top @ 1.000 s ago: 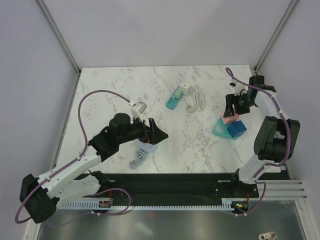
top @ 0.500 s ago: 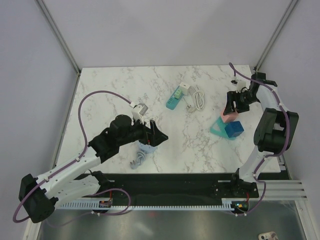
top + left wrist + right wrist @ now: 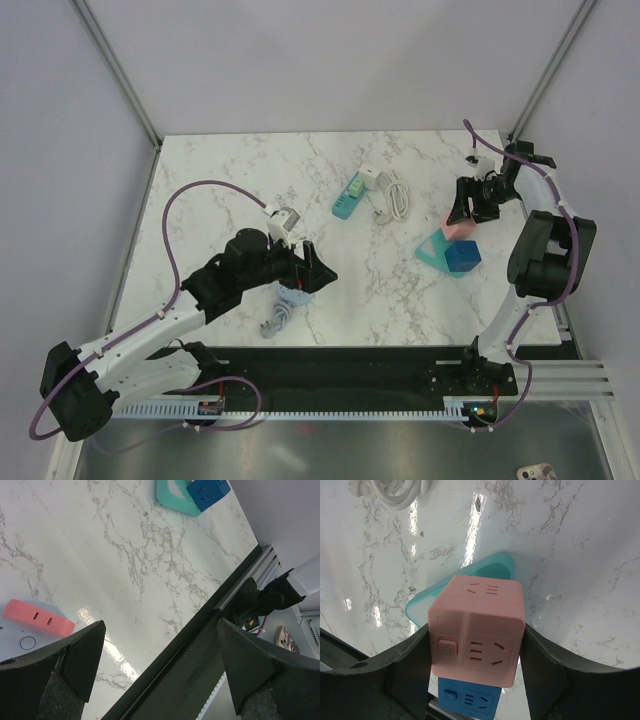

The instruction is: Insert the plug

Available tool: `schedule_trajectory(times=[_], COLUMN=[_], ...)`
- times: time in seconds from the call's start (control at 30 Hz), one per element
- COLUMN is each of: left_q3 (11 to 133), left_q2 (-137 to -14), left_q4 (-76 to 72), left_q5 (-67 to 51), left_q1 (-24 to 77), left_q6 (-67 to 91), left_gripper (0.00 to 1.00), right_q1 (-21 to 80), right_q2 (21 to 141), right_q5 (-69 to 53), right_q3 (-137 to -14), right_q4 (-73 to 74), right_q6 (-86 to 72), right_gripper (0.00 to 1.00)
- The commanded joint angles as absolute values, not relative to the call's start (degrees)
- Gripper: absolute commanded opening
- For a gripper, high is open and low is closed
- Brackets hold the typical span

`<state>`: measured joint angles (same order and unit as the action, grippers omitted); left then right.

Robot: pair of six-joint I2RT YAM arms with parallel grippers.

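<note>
Right now you are working over a marble table (image 3: 230,180), with both arms reaching out across it. Your left arm (image 3: 170,310) is stretching toward the table's near middle, and its left gripper (image 3: 312,270) is hovering with its fingers (image 3: 85,655) spread wide apart and holding nothing. Your right arm (image 3: 545,250) is folding back along the right edge. Its right gripper (image 3: 465,208) is clamping a pink socket cube (image 3: 477,630) between both fingers.

That cube is hanging over the far corner of a teal triangular tray (image 3: 432,255), and you cannot tell whether it is touching the tray. A blue socket cube (image 3: 462,255) is sitting in the tray, just nearer the arm bases than the pink one. The left wrist camera is showing the same tray (image 3: 172,500) and blue cube (image 3: 207,490) well off across the table.

Under the left gripper a pale blue base (image 3: 292,297) is lying flat, carrying a pink slotted block (image 3: 37,618), with a grey cord (image 3: 275,320) trailing from it toward the near edge.

Toward the back centre a teal-green power strip (image 3: 347,198) is lying beside a white charger (image 3: 372,178). The coiled white cable (image 3: 397,198) is resting just right of them, and its plug (image 3: 378,213) is lying loose on the marble, well apart from both grippers.
</note>
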<state>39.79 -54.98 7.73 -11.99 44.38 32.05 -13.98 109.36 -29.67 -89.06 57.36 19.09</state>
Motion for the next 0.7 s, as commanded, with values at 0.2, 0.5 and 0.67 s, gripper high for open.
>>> schedule_trajectory(times=[0.2,0.5,0.67], left_q3=[42.36,42.36,42.28], left_q2=[-55.28,-55.11,-55.11], left_q4=[8.17,8.09,8.09], left_q5=[-9.76,-9.40,-9.23], left_q1=[44.47,44.47,44.47], left_q6=[29.44,29.53,29.62], left_gripper=[1.00,1.00,1.00], right_q1=[-15.29,-15.38,-15.47], right_q2=[107.67,108.98,108.81], right_q5=[-33.04,-33.14,-30.50], right_q3=[-90.88,-90.00,-88.51], right_q4=[54.41,52.47,52.38], right_q6=[17.14,14.94,14.33], right_gripper=[0.00,0.00,0.00])
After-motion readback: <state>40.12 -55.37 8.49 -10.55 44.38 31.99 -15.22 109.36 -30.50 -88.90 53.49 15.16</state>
